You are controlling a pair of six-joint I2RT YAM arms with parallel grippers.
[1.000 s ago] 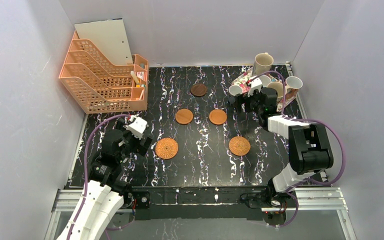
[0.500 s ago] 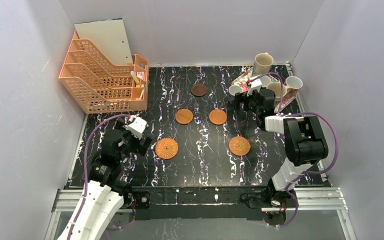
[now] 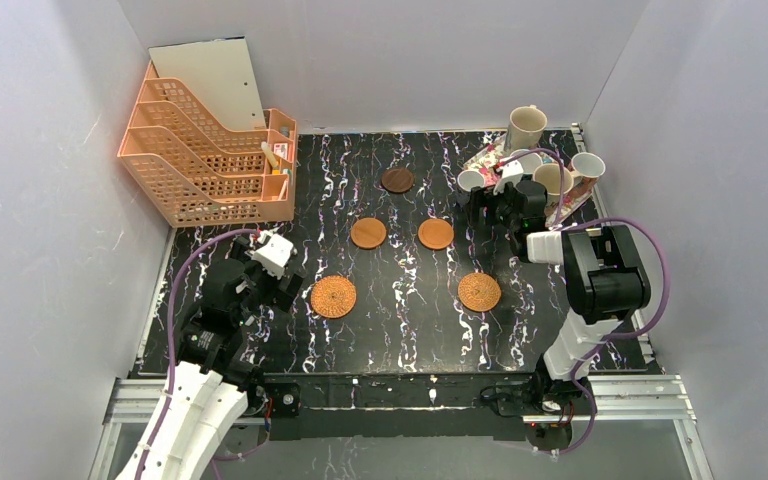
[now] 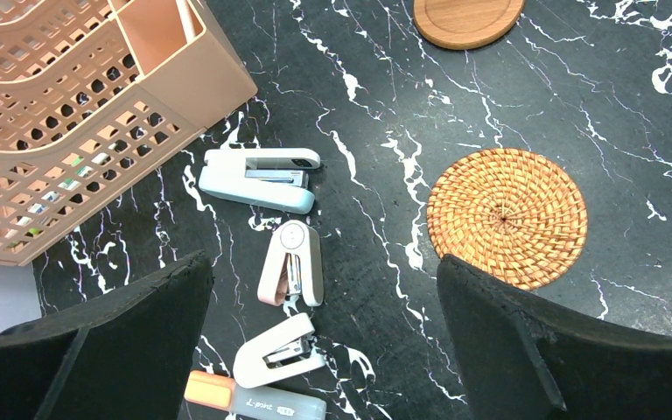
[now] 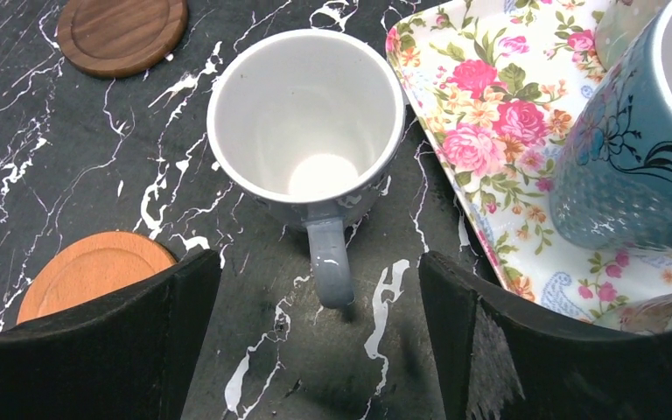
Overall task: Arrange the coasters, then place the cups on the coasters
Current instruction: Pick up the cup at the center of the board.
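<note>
Right fingers (image 5: 525, 350): spread wide on either side of the handle of a small blue cup (image 5: 306, 114). Neither pad visibly touches it, and your right gripper (image 5: 317, 262) grips nothing.
Small blue cup: upright on the black marbled table (image 5: 52, 149), white inside. Its handle points back at your gripper, and its right side sits just beside the edge of the floral tray (image 5: 490, 131).
Left fingers (image 4: 96, 350): also spread wide. Your left gripper (image 4: 324, 267) hangs empty over three white staplers (image 4: 258, 179), near the orange file rack (image 4: 52, 114).
Coasters: all five lie flat and bare on the table in an open V.
Far point of the V: the dark wood coaster (image 3: 397, 180).
Middle row: the left wood coaster (image 3: 368, 233) and the right wood coaster (image 3: 436, 234), side by side but apart.
Near row: the left wicker coaster (image 3: 333, 297), just beside your left gripper, and the right wicker coaster (image 3: 479, 292), well apart from it.
Nearest your right fingers: the right wood coaster, at the lower left of the right wrist view.
Other cups: a second blue cup (image 5: 639, 149) stands on the tray. A tall beige cup (image 3: 526, 125) stands on the tray at its far side. Another beige cup (image 3: 554, 178) and a white-lined cup (image 3: 587, 165) sit at the tray's right end.
</note>
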